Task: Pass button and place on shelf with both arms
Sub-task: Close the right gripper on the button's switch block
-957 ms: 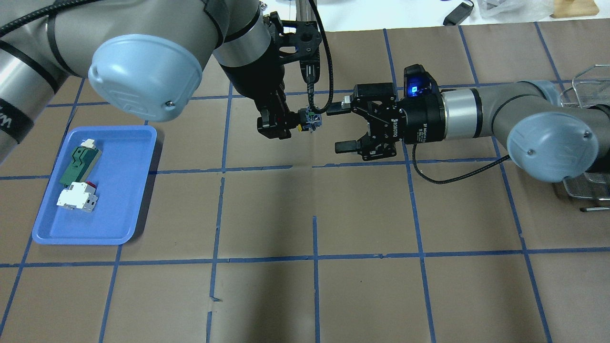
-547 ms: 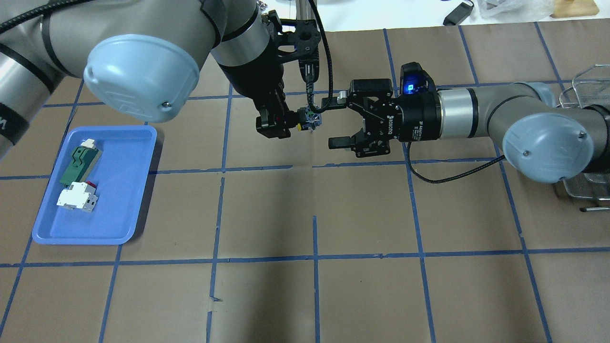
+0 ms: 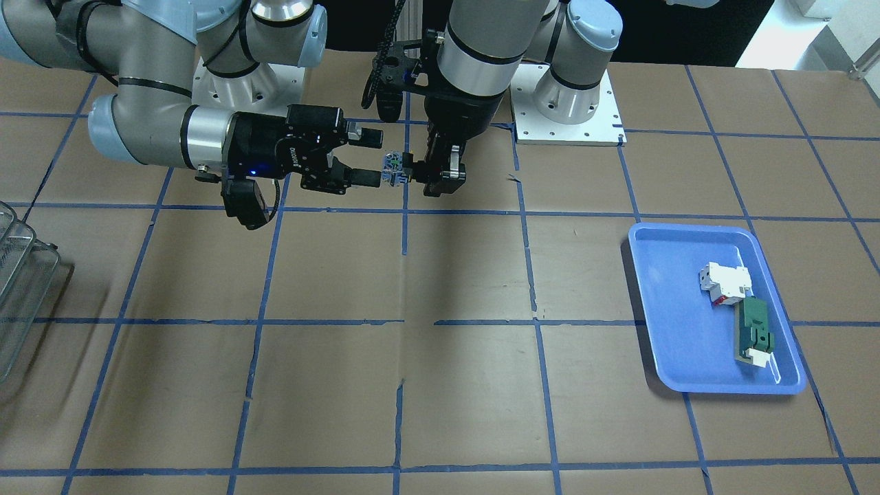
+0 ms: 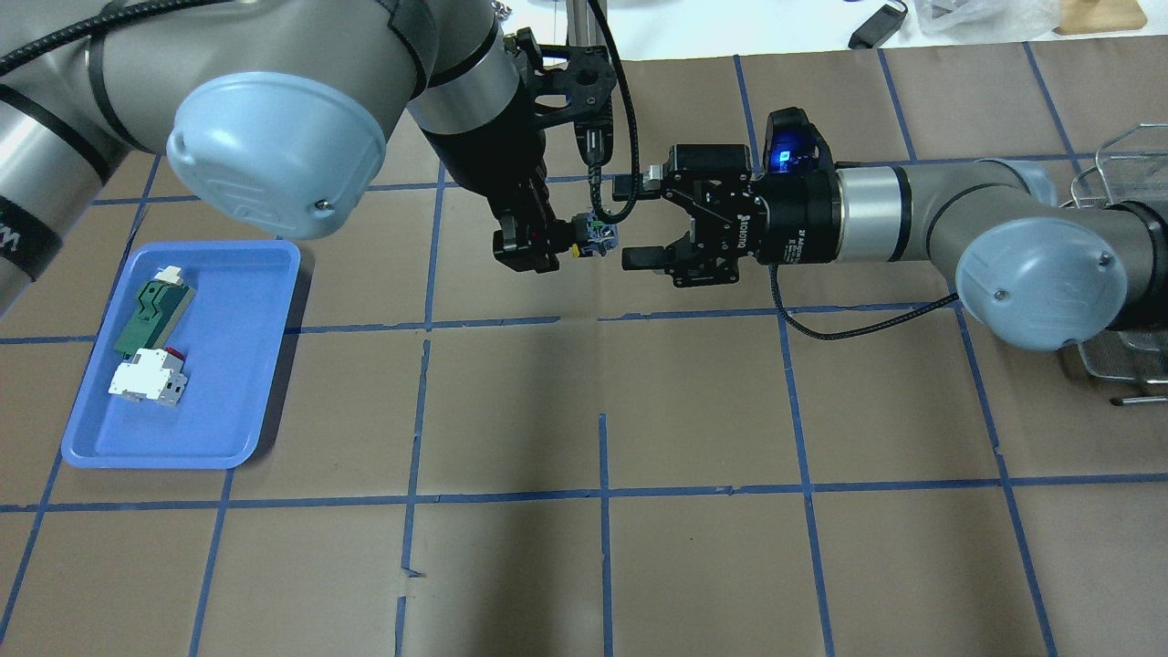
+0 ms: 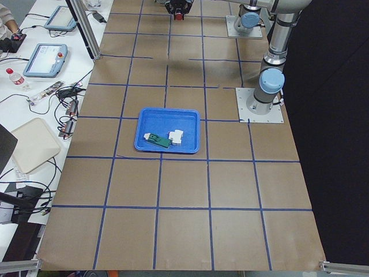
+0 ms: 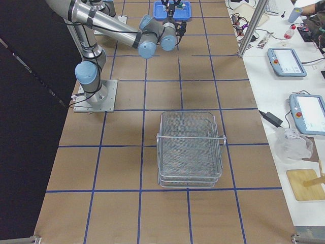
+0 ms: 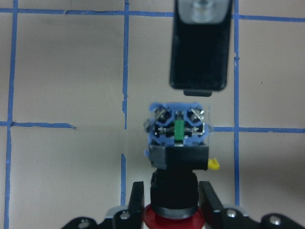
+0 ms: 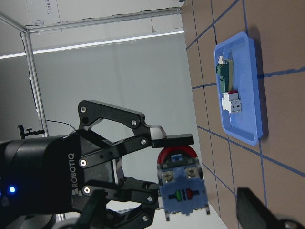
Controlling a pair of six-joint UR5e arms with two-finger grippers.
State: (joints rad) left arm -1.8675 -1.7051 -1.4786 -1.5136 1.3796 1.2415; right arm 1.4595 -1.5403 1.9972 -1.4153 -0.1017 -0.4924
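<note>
Handover in mid-air over the middle of the bench: the left gripper (image 4: 550, 243) is clamped on the button (image 4: 595, 239) at its red-cap end, which leaves the blue rear block free. The right gripper (image 4: 631, 224), jaws spread wide, sits just beside that block, seemingly not touching. The shelf (image 6: 190, 147) stands near the bench's right end.

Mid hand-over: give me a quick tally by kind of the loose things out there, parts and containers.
Parts: 3 (button, white block, green part)
Containers: 2 (tray, shelf)
Total: 5
</note>
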